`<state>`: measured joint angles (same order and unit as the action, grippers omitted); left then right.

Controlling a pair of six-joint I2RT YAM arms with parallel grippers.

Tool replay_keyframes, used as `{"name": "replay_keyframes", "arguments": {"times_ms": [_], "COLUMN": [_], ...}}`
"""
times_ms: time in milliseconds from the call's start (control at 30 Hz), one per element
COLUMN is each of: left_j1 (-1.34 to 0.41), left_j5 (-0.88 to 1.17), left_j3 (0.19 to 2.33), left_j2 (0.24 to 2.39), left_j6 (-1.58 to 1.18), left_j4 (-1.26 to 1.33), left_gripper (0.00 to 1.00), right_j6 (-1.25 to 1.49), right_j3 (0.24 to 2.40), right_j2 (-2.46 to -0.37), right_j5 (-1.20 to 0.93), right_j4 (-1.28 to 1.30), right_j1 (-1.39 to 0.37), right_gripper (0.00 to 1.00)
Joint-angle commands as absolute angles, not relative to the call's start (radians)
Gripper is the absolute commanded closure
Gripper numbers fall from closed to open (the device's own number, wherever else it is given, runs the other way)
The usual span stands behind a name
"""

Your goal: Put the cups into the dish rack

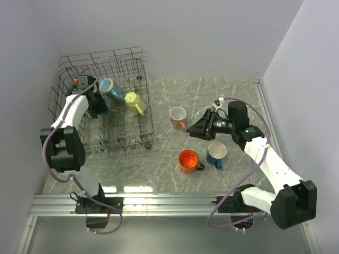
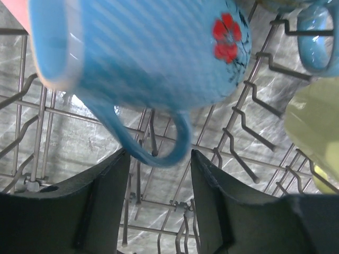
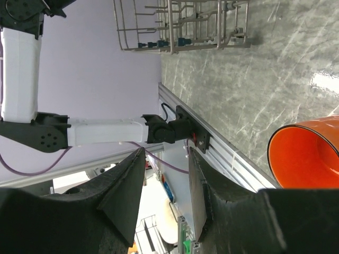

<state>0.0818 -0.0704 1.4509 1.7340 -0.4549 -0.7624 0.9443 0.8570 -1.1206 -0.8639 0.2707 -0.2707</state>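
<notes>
Left fingers (image 2: 100, 211) stand apart around the flowered cup's (image 2: 148, 53) handle, seemingly so the rack (image 1: 132, 58) bears it; right fingers (image 3: 122, 201) gape empty.

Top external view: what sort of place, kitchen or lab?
Probably a lab robot cell: bare lilac walls box in a marble-look tabletop, left arm and right arm bolt to an aluminium rail, and the dish rack sits on the tabletop.

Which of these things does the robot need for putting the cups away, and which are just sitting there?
For the job:
- dish rack
- flowered blue mug, light blue mug and yellow mug, all in the rack
- pink mug, orange mug and dark blue mug, out on the table

Just there:
- the table itself
- metal rail along its near edge
</notes>
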Motion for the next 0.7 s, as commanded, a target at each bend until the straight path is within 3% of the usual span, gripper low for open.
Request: {"name": "replay_keyframes", "arguments": {"times_ms": [0,667], "left_j1": [0.078,-0.043], "left_j5": [-0.067,-0.232], "left_j3": [1.453,1.588], "left_j2": [1.707,1.476], "left_j6": [-0.434,-0.454], "left_j4": [-0.778,-0.937], "left_gripper": [0.45,0.44], "right_j6": [0.925,0.815], "right_j3": [0.848,0.969], "right_j2": [-1.112,-1.17], "right_j5": [-0.861,-0.749], "right_j4": [0.268,0.429], "right_j1": [-0.264,-0.261], "right_gripper": [0.55,0.55]}}
